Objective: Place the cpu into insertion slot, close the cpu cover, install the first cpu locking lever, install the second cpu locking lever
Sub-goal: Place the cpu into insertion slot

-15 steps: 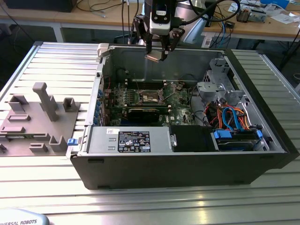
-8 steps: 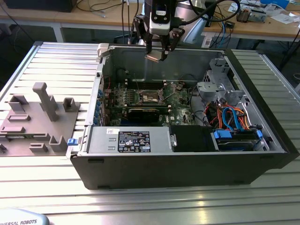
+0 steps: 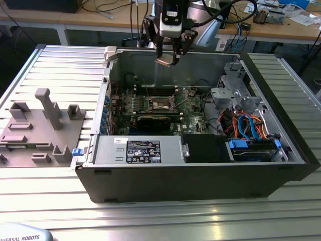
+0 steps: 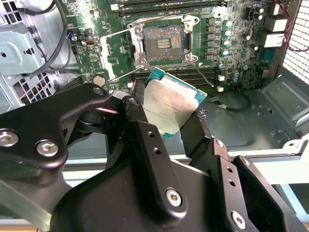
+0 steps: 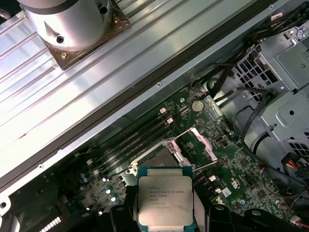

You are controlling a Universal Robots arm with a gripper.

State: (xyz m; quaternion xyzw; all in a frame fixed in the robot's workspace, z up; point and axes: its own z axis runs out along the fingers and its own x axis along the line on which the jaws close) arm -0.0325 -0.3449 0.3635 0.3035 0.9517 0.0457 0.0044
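My gripper (image 3: 168, 59) hangs above the back wall of the open computer case (image 3: 296, 150), shut on the cpu (image 3: 164, 61). In both wrist views the cpu (image 4: 169, 104) (image 5: 164, 200) is a silver-topped square chip with a green rim, clamped by its edges between the black fingers (image 4: 145, 140). The insertion slot (image 4: 164, 42) (image 5: 155, 157) (image 3: 163, 104) lies bare on the green motherboard (image 4: 241, 58), well below the chip. The cpu cover (image 4: 120, 50) (image 5: 202, 144), a silvery frame, stands swung open beside the slot.
Long memory slots (image 5: 130, 140) flank the socket. A black card (image 3: 153, 122), a power supply box (image 3: 140, 150) and a drive cage with orange and blue cables (image 3: 246, 130) fill the case. A grey fixture block (image 3: 40, 125) sits on the ribbed table at the exterior view's left.
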